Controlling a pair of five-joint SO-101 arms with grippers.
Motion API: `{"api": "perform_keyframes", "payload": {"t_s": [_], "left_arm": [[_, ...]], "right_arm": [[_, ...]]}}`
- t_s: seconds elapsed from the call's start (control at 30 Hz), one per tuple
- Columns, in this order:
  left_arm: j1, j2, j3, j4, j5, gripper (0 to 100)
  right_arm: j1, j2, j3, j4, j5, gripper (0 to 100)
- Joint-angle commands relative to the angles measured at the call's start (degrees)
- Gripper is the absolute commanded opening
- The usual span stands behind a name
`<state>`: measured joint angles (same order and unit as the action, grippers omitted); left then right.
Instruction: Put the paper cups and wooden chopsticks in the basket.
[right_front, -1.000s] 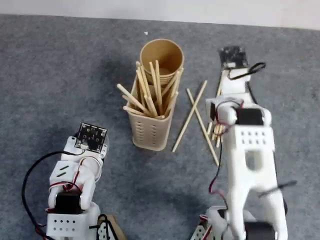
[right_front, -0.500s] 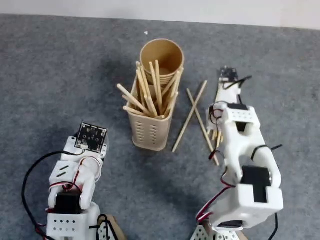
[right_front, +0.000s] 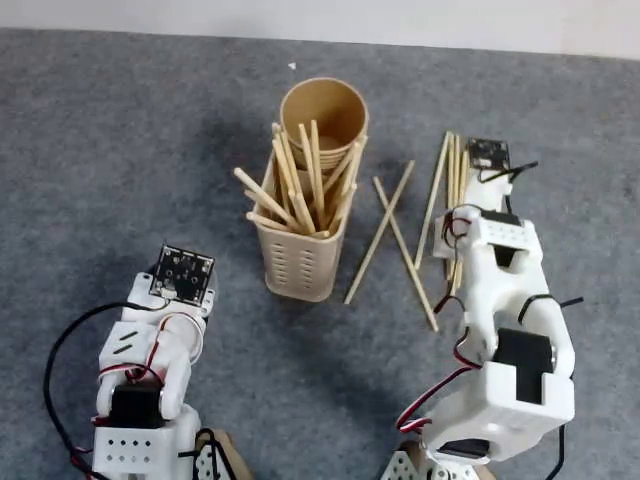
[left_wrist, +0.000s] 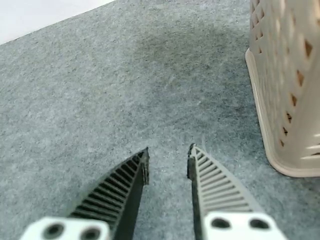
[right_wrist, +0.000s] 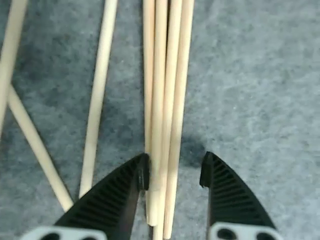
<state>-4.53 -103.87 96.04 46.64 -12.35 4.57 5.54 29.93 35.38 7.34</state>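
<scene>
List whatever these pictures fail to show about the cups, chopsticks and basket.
1. High view: the right arm covers the middle of the loose chopsticks beside it, so their count is unsure.
2. High view: the paper cups nest in the basket; how many cannot be told.
3. Left wrist view: the frame edge cuts off the basket, hiding its contents.

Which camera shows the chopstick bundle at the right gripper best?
The right wrist view: the chopstick bundle lies close up between the open jaws of the right gripper. High view: its far ends, the arm covering the middle. Left wrist view faces bare table beside the basket.
</scene>
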Motion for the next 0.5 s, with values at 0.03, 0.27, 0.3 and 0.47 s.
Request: {"api": "perform_keyframes", "payload": {"t_s": [0.03, 0.27, 0.3, 0.47], "left_arm": [[0.9, -0.1, 1.0, -1.0, -0.6, 16], [0.9, -0.1, 1.0, -1.0, -0.6, 16], [0.9, -0.1, 1.0, -1.0, -0.6, 16], [0.9, -0.1, 1.0, -1.0, -0.6, 16]], "right_arm": [[0.9, -4.1, -1.1, -0.7, 0.4, 17.4], [1.4, -4.0, -0.7, -5.1, 0.6, 17.4], [1.5, -3.9, -0.7, -6.0, 0.6, 17.4], [2.4, -3.0, -0.7, -8.9, 0.7, 17.4]]}}
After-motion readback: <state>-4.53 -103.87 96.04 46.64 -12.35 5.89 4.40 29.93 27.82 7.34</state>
